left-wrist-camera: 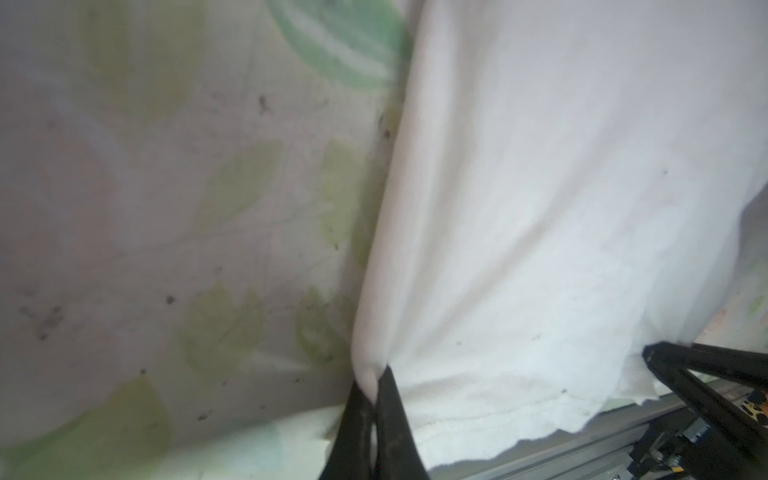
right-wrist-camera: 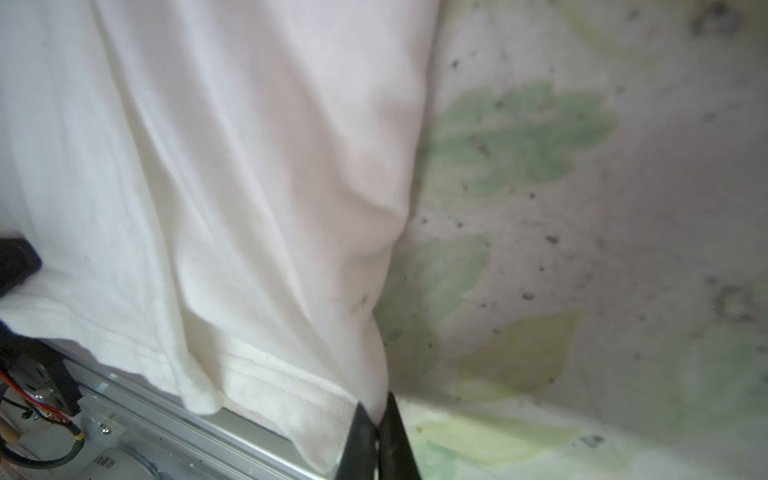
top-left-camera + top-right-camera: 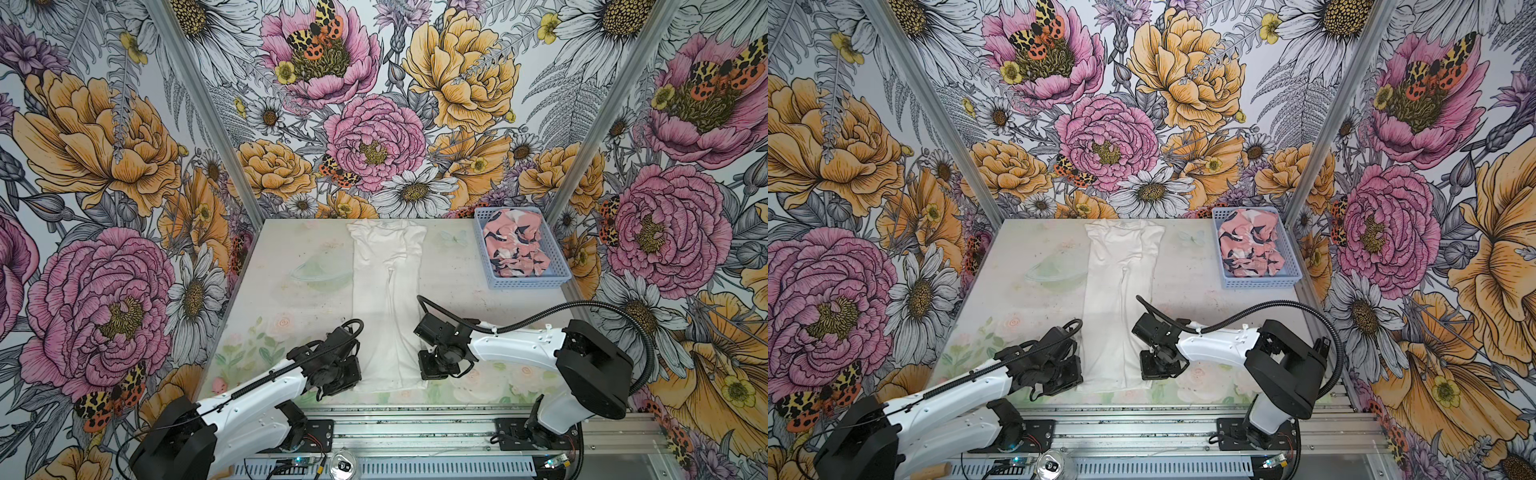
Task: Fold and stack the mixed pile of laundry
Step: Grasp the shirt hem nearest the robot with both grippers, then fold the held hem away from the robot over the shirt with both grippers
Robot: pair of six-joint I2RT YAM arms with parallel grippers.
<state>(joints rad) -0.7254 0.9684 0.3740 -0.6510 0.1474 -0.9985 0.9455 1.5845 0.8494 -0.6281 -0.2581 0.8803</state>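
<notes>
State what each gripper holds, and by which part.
Both hold the white garment by its hem end: left gripper the left edge, right gripper the right edge.

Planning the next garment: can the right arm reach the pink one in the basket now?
Probably not yet: its fingers are shut on the white garment at its near corner. Otherwise the way looks free: the pink garment lies in the open-topped basket.

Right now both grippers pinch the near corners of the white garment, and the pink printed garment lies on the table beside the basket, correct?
Not quite: the pink printed garment lies inside the light blue basket, not beside it, as both top views show. The rest holds: the left gripper and the right gripper each pinch a near corner of the white garment.
</notes>
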